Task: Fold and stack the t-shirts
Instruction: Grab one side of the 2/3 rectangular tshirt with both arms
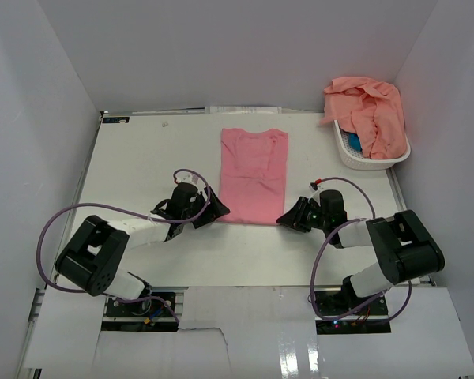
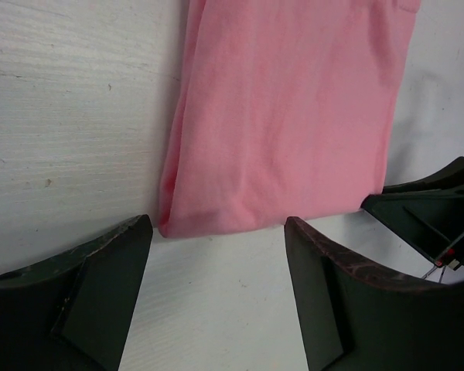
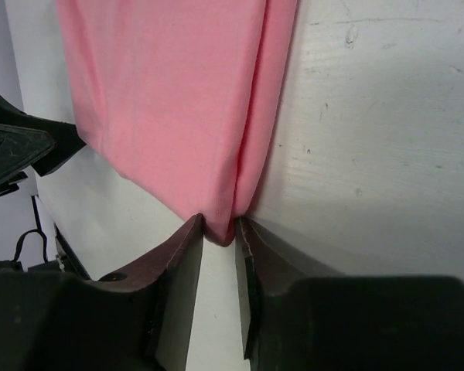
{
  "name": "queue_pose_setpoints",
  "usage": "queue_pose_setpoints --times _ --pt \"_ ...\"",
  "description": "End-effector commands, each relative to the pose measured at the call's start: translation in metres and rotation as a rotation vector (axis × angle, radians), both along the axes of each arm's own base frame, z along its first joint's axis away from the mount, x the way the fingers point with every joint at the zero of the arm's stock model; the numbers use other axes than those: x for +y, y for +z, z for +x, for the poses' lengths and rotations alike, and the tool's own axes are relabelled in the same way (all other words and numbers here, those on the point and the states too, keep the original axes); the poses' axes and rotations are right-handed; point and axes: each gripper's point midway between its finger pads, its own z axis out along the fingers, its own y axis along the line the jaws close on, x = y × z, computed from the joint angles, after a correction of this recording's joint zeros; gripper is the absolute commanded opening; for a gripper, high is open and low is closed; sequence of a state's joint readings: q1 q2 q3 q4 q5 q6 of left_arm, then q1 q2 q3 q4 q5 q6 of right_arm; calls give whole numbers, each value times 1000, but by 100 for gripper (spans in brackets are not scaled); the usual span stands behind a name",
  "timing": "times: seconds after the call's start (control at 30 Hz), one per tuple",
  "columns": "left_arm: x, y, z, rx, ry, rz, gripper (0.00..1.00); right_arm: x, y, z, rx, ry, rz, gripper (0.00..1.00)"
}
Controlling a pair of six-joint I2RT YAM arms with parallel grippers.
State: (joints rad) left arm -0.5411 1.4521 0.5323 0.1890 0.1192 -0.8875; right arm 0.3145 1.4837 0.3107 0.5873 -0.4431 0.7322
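Right gripper (image 3: 220,229) pinches the near corner of the folded shirt (image 1: 253,170), left gripper (image 2: 216,226) sits wide open beside it; basket (image 1: 352,155) partly covered by peach cloth (image 1: 367,110).

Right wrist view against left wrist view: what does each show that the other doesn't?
Right wrist only: the right gripper pinching the near corner of the folded t-shirt. Left wrist only: the left gripper open, just short of the other near corner, not touching it. Both: the pink cloth lying flat on the white table, with the opposite gripper at the frame edge.
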Motion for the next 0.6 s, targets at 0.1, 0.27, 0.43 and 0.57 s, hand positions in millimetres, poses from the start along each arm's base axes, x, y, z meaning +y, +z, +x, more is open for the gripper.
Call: queue_pose_setpoints --times 0.1,0.27,0.43,0.57 --pt "21 -42 -25 141 5 118 79 -20 -50 -27 163 -20 -138 14" --pt "23 -44 -25 145 15 127 74 -21 -48 -27 150 -18 -141 8" --pt "26 -49 -26 170 34 142 56 -21 -43 -27 136 -15 -136 8" --pt "25 -53 -28 184 27 143 30 -21 -41 -26 128 -15 -139 8"
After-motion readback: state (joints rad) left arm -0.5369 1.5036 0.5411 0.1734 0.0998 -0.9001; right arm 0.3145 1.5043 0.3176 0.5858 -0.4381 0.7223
